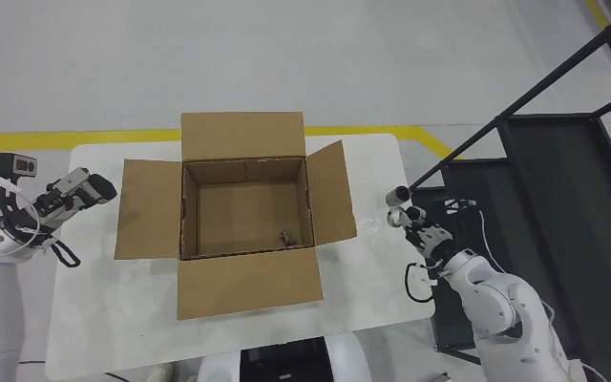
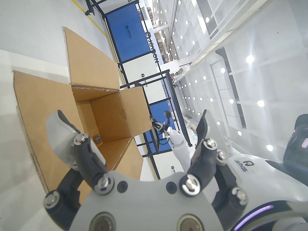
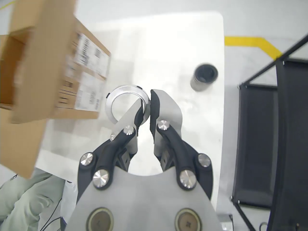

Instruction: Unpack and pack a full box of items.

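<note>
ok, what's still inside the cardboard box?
One small metal part lies on the floor of the box, by the near corner on the robot's right. It's the only thing on the visible floor. The near wall covers the floor strip right behind it.

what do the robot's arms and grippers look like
The right arm and left arm have glossy white rounded shells, with a black cable looped by the right wrist. The left gripper and right gripper have grey metal plates, black linkages with silver bolts, and black-padded silver fingers.
</note>
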Controlling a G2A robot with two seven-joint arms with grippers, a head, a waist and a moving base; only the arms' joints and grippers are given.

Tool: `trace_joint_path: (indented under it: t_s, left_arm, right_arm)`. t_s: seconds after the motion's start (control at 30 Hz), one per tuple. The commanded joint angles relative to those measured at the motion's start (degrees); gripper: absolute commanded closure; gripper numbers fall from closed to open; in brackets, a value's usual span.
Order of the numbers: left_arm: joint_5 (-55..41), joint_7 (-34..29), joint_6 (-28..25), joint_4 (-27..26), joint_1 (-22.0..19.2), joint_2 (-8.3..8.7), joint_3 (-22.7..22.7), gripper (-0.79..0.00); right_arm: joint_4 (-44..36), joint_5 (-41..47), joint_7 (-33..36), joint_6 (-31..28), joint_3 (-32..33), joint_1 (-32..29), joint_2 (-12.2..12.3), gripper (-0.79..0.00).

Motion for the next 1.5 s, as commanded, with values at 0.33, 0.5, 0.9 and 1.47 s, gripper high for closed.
trace_joint_path:
  t_s: [0.33, 0.5, 0.9, 1.47]
  left_arm:
    - [0.0, 0.0, 0.0, 0.0, 0.0, 0.0, 0.0, -0.785]
    - [0.0, 0.0, 0.0, 0.0, 0.0, 0.0, 0.0, -0.785]
    - [0.0, 0.0, 0.0, 0.0, 0.0, 0.0, 0.0, -0.785]
    - [0.0, 0.0, 0.0, 0.0, 0.0, 0.0, 0.0, -0.785]
  right_arm:
    - [1.68, -3.54, 6.35, -5.71, -21.05, 21.45, 0.06, 0.0]
    - [10.87, -11.09, 11.2, -2.07, -35.76, 34.08, -1.35, 0.0]
    - [27.27, -24.6, 14.95, 4.2, -55.7, 47.29, -5.1, -0.062]
    - [7.37, -11.82, 7.32, 3.8, -35.86, 34.69, -2.4, -0.785]
